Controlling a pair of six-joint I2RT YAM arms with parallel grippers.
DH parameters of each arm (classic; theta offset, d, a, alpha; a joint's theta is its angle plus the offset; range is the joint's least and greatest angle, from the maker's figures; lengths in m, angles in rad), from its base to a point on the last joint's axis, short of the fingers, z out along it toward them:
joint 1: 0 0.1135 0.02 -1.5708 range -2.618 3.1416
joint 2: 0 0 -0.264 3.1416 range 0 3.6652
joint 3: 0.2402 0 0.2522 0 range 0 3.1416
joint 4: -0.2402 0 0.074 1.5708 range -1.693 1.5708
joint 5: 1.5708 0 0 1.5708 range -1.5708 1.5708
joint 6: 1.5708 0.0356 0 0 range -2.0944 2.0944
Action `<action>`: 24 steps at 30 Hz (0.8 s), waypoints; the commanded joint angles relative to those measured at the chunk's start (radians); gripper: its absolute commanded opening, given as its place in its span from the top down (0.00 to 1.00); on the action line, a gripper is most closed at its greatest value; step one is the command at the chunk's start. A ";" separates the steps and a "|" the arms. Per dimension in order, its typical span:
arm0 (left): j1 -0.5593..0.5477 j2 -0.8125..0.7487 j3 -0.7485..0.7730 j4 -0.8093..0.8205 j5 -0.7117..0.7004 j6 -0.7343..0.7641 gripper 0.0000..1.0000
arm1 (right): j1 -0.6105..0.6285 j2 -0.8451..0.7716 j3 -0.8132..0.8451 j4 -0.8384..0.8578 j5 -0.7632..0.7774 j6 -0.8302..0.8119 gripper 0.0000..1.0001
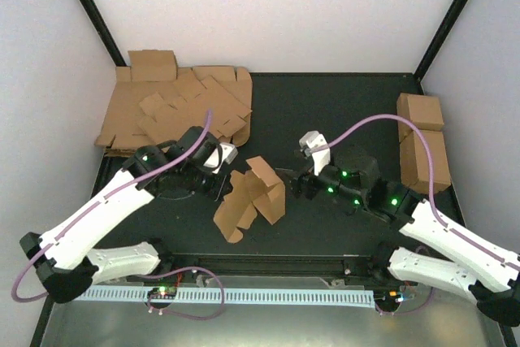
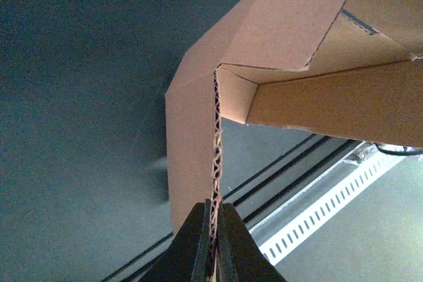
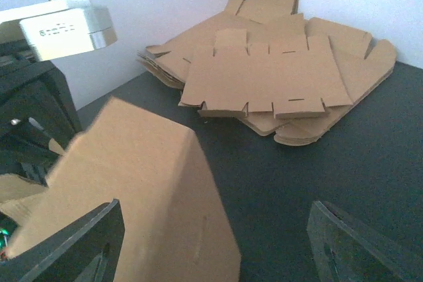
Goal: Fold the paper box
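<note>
Left pincer point(image 2: 213, 229) is closed tight on a raw corrugated edge of the paper box point(image 2: 310, 64), the thin wall pinched between its dark fingers. That grip seems meant to anchor one side, so the half-formed piece stands off the bench point(image 1: 341, 111) instead of lying flat. In the top view the left pincer point(image 1: 216, 187) comes in from about 9 o'clock of the paper box point(image 1: 253, 197), which sits just below the bench's middle, toward 6 o'clock, with panels raised and flaps splayed at differing angles. From the left wrist, a panel bends away along a crease and a short tab tucks inward beside the pinched wall.

At 3 o'clock of the box the right pincer point(image 1: 289, 178) waits with jaws spread wide, gripping nothing. Its wrist view shows one brown panel of the paper box point(image 3: 132, 183) reaching in between the fingers of the right pincer point(image 3: 217, 208), nearer the left finger; whether it touches I cannot tell. I judge this arm is lined up to push or fold that panel against the held side.

The heap of flat sheets point(image 1: 175, 107) lies at 10 o'clock, well apart, and two folded cuboids point(image 1: 422, 140) rest at 3 o'clock by the wall.
</note>
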 commanded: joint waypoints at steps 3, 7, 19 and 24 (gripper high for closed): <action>0.006 0.112 0.128 -0.073 -0.039 0.102 0.98 | -0.007 0.048 0.072 -0.066 -0.063 0.089 0.20; 0.006 0.193 0.160 -0.083 -0.022 0.148 0.97 | -0.021 0.028 0.032 -0.030 -0.082 0.125 0.19; 0.047 0.289 0.175 -0.021 0.009 0.194 0.96 | -0.079 0.023 0.017 -0.064 -0.125 0.134 0.15; 0.064 0.274 0.136 0.034 0.052 0.183 0.92 | -0.078 0.010 -0.016 -0.075 -0.119 0.110 0.14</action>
